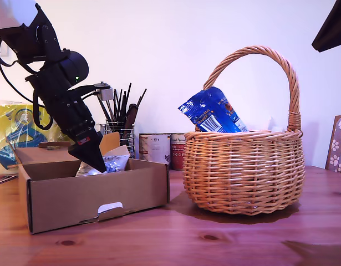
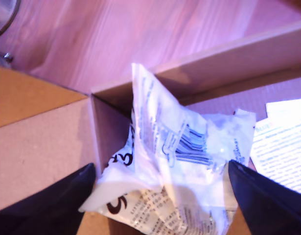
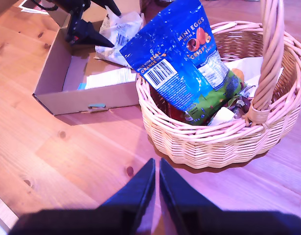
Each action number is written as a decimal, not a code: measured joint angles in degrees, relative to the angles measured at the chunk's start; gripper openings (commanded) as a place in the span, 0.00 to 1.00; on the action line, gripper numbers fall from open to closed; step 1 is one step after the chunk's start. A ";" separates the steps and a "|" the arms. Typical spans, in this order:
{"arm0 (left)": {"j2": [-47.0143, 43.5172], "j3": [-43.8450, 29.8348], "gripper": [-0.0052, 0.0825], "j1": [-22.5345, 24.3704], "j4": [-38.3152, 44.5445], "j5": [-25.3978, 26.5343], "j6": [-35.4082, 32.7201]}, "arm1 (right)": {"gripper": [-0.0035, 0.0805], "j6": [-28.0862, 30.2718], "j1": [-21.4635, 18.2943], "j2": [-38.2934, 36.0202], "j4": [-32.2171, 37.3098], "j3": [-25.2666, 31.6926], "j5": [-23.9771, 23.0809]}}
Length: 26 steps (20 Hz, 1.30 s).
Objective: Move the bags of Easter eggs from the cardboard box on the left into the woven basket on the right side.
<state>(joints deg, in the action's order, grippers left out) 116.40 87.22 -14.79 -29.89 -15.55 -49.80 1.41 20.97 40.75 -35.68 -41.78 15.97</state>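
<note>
The cardboard box [image 1: 95, 191] sits nearest in the exterior view, at its left, with my first gripper [image 1: 98, 159] reaching down into it onto the silver bag [image 1: 106, 164]; the blue bag [image 1: 212, 112] already stands in the woven basket [image 1: 243, 172] at the right. First wrist view: jaws spread either side of the silver bag [image 2: 182, 161], not yet pinching. Second wrist view: my second gripper [image 3: 156, 188] is closed on nothing, hovering over the table [image 3: 67, 161] before the basket. Next, I judge: close, lift clear of the box wall, carry across
</note>
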 measured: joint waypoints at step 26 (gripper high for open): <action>0.39 0.33 0.95 -4.00 -1.70 0.46 4.22 | 0.04 0.00 0.00 -0.02 0.00 0.00 0.00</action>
<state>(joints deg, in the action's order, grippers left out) 116.79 87.55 -18.79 -31.59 -15.09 -45.58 1.41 20.97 40.73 -35.68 -41.78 15.97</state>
